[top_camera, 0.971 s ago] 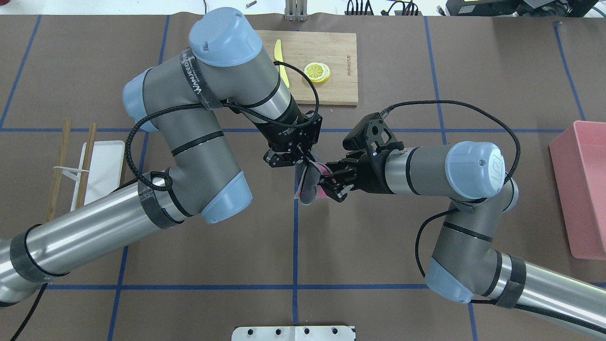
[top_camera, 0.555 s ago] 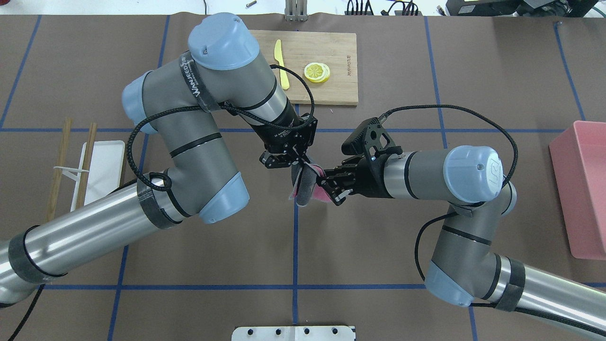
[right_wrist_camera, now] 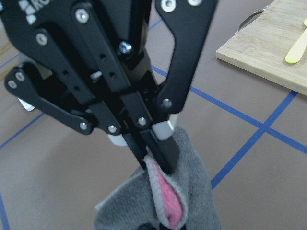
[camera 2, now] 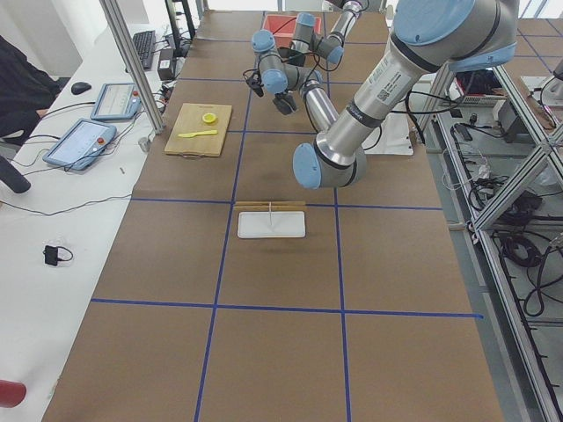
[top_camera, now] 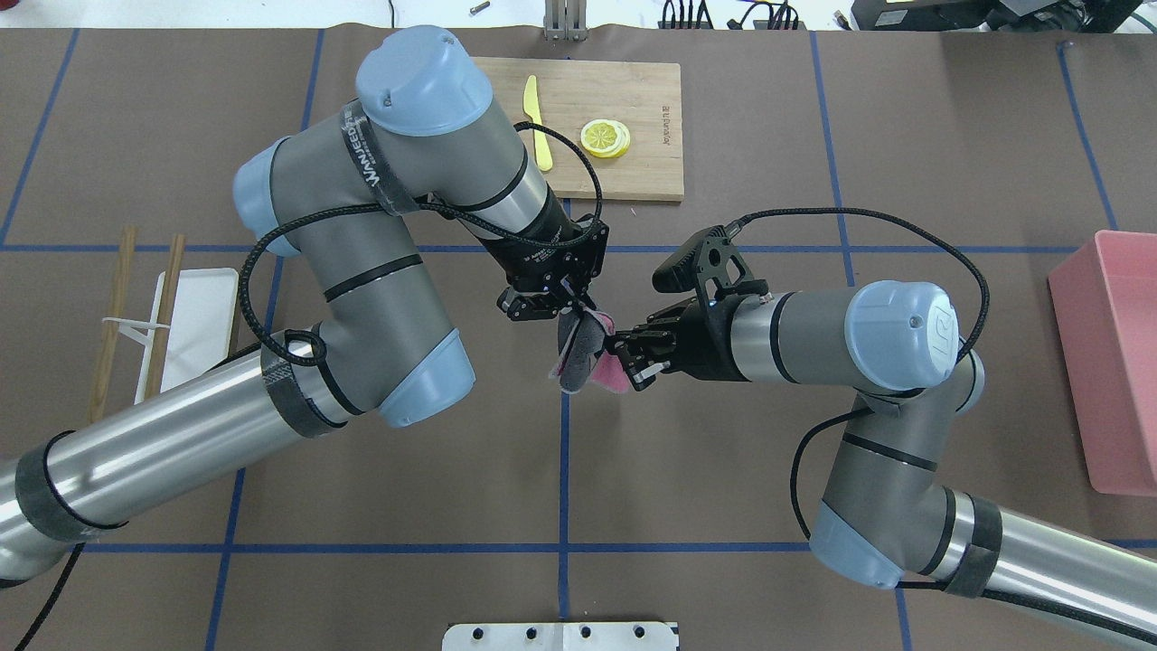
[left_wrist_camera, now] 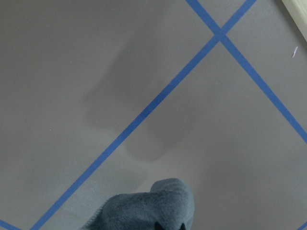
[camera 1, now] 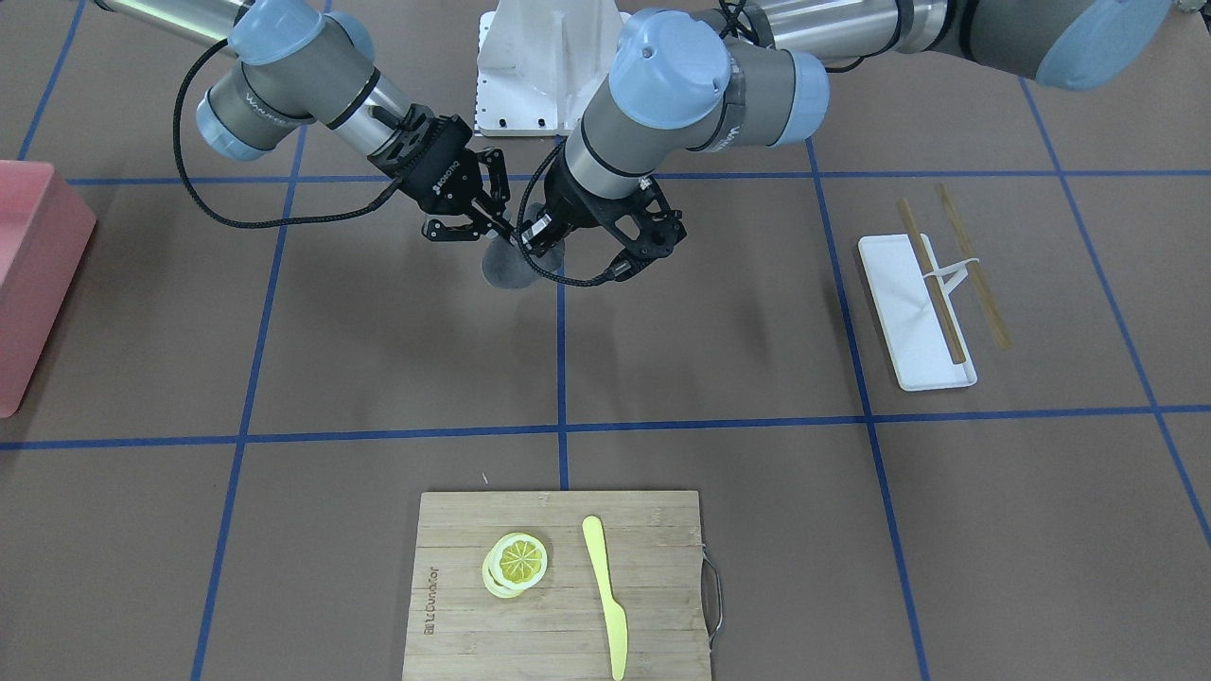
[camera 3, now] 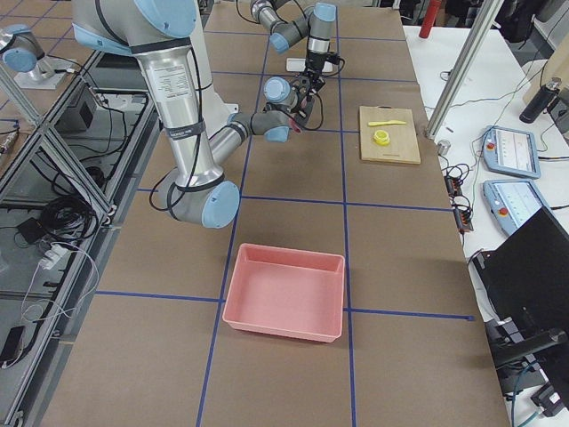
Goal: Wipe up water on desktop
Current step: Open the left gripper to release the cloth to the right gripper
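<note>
The brown desktop [top_camera: 723, 452] with blue tape lines fills the views. My left gripper [top_camera: 571, 312] points down over the table's middle and is shut on the top edge of a grey cloth with a pink side [top_camera: 578, 348], which hangs just above the desktop. The right wrist view shows the left gripper [right_wrist_camera: 156, 158] pinching the cloth [right_wrist_camera: 192, 191]. My right gripper [top_camera: 624, 360] reaches in level from the right, shut on the cloth's lower right side. I can make out no water on the surface.
A bamboo cutting board [top_camera: 633, 108] with lemon slices [top_camera: 605, 137] and a yellow knife [top_camera: 536, 131] lies at the far middle. A white tray [top_camera: 194, 316] with chopsticks [top_camera: 113, 316] lies at the left. A pink bin [top_camera: 1112, 362] stands at the right edge.
My right gripper has closed on the hanging cloth. The left gripper with the cloth has shifted slightly left.
</note>
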Robot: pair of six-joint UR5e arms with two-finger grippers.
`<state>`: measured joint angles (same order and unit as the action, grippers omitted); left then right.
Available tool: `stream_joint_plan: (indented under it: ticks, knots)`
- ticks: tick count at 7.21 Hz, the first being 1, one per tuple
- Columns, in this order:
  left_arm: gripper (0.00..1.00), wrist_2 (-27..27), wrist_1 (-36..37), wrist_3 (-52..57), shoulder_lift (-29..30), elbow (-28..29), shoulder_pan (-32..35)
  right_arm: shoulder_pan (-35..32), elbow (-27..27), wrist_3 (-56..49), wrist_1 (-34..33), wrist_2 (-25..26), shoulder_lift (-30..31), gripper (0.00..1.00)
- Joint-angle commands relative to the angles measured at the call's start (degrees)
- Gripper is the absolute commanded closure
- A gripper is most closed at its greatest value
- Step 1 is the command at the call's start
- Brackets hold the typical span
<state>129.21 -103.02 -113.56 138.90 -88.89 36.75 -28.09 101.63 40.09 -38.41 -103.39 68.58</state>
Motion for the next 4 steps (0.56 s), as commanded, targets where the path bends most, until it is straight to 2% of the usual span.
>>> stream_joint_plan:
  ticks: [1, 3, 4]
  knots:
    - [0.03, -3.93, -2.45, 4.03, -1.61, -1.36, 0.08, -0.13, 0.23, 0.17, -0.09, -0.06, 0.15, 1.00]
    - [0.02, -6.67, -2.10, 5.18, -5.64, -7.39, 1.47, -0.82, 0.50, 0.17, -0.52, -0.14, 1.38, 1.00]
    - [0.02, -6.69, -1.84, 7.28, -8.53, -11.00, 4.18, -2.13, 2.24, 0.17, -1.22, -0.49, 4.69, 1.00]
